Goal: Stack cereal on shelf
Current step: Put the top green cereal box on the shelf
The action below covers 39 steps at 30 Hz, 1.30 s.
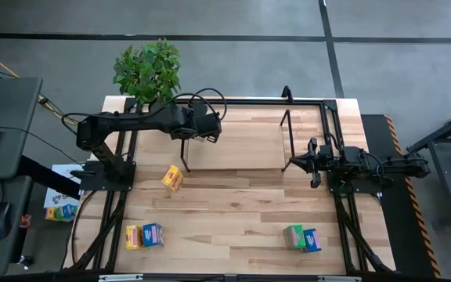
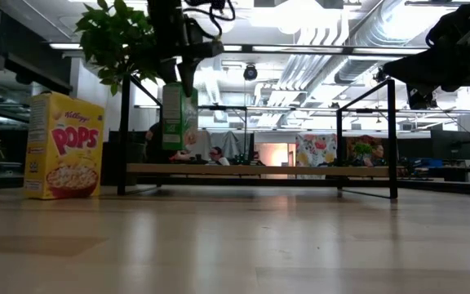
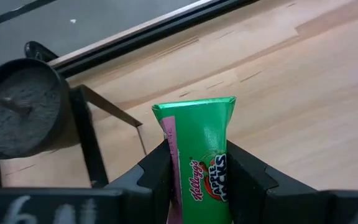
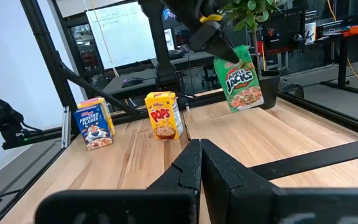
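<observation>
My left gripper (image 1: 203, 125) pinches a green Apple Jacks box (image 3: 202, 155) above the shelf (image 2: 259, 170) corner; right gripper (image 1: 298, 163) closed, empty, beside its far post.

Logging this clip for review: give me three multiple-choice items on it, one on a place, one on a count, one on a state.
1. Where is the green cereal box that the left gripper holds?
A. lying on the table
B. in the air over the shelf's left end
C. beside the blue box near the right arm

2. How many cereal boxes stand on the table in the high view?
A. three
B. five
C. seven

3. What state is the right gripper in?
A. shut, empty
B. wide open
C. shut on a yellow box

Answers: 1 B, the low view shows it hanging clear above the board. 2 B, one single box plus two pairs. 3 A, its fingers meet with nothing between.
</observation>
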Motion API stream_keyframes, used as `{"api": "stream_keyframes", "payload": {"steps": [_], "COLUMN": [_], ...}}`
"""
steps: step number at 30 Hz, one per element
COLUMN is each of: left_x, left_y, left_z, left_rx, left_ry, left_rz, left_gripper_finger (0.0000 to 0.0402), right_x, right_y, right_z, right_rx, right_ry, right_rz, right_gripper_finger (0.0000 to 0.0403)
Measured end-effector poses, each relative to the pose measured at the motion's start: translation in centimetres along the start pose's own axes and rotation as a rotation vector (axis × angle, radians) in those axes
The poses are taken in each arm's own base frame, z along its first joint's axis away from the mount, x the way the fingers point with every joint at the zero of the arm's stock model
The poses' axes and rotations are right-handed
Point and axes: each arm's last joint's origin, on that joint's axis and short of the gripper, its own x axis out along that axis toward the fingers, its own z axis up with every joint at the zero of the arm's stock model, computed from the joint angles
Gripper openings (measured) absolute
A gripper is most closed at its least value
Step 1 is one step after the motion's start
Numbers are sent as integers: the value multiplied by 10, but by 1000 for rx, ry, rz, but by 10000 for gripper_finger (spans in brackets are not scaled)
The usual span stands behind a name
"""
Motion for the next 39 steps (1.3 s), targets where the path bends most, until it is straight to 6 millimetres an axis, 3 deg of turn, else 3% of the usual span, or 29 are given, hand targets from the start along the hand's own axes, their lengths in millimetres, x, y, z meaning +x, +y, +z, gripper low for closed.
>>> {"api": "stream_keyframes", "payload": {"steps": [7,18,26,39], "left_x": [0,25,28,28], "left_y": [2,4,0,0], "left_z": [1,-24,-21,-22], "left_rx": [-16,-76,42,50], "left_ry": [-32,48,31,39], "left_rz": [30,79,33,34], "left_gripper_finger": [111,111,111,111], "right_x": [0,0,0,0], "right_y": [0,0,0,0], "right_z": [0,0,0,0], "right_rx": [0,0,0,0], "right_ry": [1,0,0,0], "right_rz": [0,0,0,0], "right_gripper_finger": [0,0,0,0]}}
